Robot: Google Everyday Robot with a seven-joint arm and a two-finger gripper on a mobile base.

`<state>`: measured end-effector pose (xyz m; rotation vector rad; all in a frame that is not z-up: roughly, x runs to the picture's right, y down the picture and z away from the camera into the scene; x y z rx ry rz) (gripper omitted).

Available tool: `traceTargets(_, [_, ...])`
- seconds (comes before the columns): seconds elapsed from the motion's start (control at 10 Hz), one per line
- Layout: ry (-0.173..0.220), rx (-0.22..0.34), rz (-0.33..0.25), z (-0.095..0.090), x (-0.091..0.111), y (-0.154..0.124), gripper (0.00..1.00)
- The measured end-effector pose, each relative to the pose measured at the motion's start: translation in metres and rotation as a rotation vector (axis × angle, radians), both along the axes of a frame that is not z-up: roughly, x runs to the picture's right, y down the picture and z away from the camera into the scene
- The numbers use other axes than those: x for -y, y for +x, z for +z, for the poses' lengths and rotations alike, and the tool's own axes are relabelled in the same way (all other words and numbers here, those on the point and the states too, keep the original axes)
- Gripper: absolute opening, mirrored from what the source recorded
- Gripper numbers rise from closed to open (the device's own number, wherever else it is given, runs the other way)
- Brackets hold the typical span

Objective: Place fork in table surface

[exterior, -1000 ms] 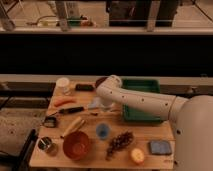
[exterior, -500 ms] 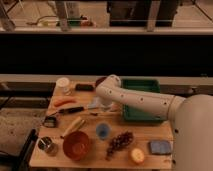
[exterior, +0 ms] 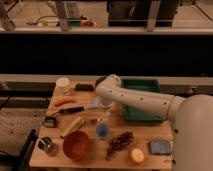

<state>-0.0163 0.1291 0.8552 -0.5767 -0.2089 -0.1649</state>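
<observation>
Hanging low over the middle of the table surface point(exterior: 145, 131), the gripper point(exterior: 103, 108) sits just left of the green tray point(exterior: 150, 82). Claw state: can't tell. Fork point(exterior: 101, 118) is a thin pale sliver right under the gripper; not held, lying on the wood. Crowded around it: black-handled utensil point(exterior: 70, 110) and carrot point(exterior: 64, 101) to the left, banana point(exterior: 74, 125) and blue cup point(exterior: 102, 131) just in front. Bowl point(exterior: 76, 145), grapes point(exterior: 120, 141) and can point(exterior: 47, 145) sit nearer the front edge. Arm point(exterior: 145, 100) lies across the tray's left part.
</observation>
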Motion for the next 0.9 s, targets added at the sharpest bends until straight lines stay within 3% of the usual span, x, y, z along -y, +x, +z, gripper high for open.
traceTargets(0.4, [0.061,0.011,0.018,-0.023,0.020,0.003,0.80])
traceTargets(0.9, [0.115,0.025,0.012,-0.038,0.030,-0.001,0.80])
